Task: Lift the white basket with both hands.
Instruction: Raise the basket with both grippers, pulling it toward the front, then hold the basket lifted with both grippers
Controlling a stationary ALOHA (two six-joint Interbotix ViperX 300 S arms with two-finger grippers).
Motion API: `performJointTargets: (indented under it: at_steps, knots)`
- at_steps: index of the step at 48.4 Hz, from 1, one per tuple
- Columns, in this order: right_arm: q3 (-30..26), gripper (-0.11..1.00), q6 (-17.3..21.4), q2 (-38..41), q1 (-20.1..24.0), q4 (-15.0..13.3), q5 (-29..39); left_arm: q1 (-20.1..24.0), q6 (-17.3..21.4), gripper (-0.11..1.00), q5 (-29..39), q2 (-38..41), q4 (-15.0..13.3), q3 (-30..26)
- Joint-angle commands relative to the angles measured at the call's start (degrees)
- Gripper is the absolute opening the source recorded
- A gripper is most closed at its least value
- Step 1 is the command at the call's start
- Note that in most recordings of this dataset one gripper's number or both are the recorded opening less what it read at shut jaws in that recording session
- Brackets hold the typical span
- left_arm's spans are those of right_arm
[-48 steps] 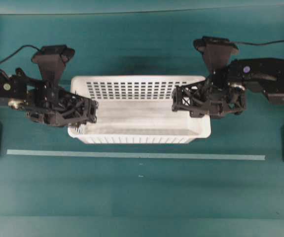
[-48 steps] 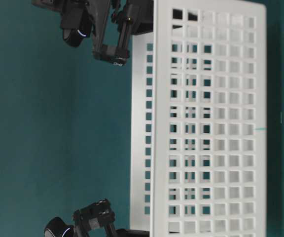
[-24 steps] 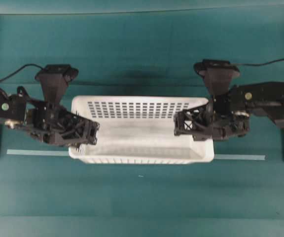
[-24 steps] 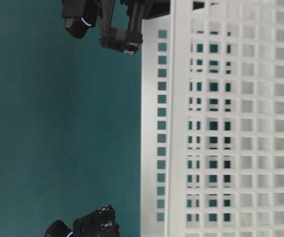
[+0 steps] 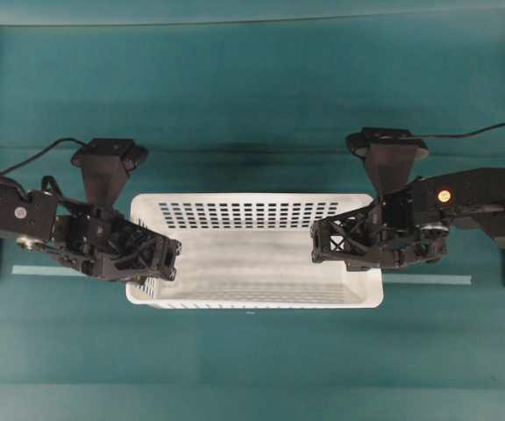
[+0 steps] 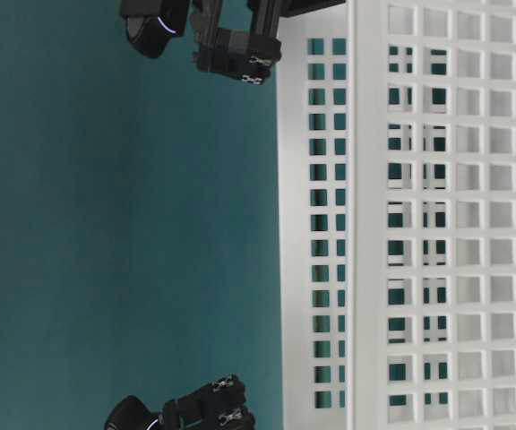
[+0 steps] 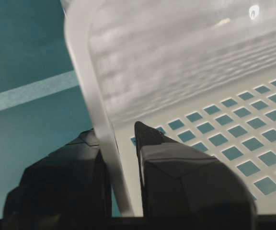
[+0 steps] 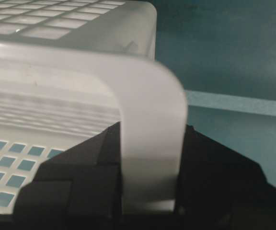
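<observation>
Overhead view: basket (image 5: 254, 250) sits mid-frame, long side across, between both arms. Left gripper (image 5: 152, 260) is on its left short end, right gripper (image 5: 340, 243) on its right short end, each reaching over the rim. Pale tape line (image 5: 426, 280) on the green table (image 5: 252, 105) shows either side of the basket and runs behind it. Black camera housings stick up behind each gripper.

Table-level view: picture is turned sideways. Basket (image 6: 437, 215) fills the right half, perforated wall facing the lens, green showing through the holes. One gripper sits at the top edge, part of another at the bottom edge; can't tell which arm is which here.

Left wrist view: left gripper (image 7: 120, 158) pinches the basket (image 7: 186, 72) end wall, one finger (image 7: 171, 172) inside, the other outside, rim strip between them. Tape line (image 7: 30, 93) visible below on the table.

Right wrist view: right gripper (image 8: 150, 163) clamps the basket (image 8: 71, 72) rolled rim, white rim running down between the black fingers. Tape line (image 8: 238, 103) beyond.
</observation>
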Motion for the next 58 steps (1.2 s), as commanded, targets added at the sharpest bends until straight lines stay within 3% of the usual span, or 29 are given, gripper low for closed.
performJointTargets:
  at_steps: [1, 58]
  knots:
    - [0.1, 0.16, -0.3, 0.1, 2.1, -0.2, -0.3, 0.0, 0.4, 0.06, -0.4, -0.7, 0.3, -0.8]
    - [2.1, 0.16, 0.5, 0.9, 2.6, -0.2, -3.2, -1.0, 0.4, 0.06, 0.5, -0.5, 0.4, -0.6]
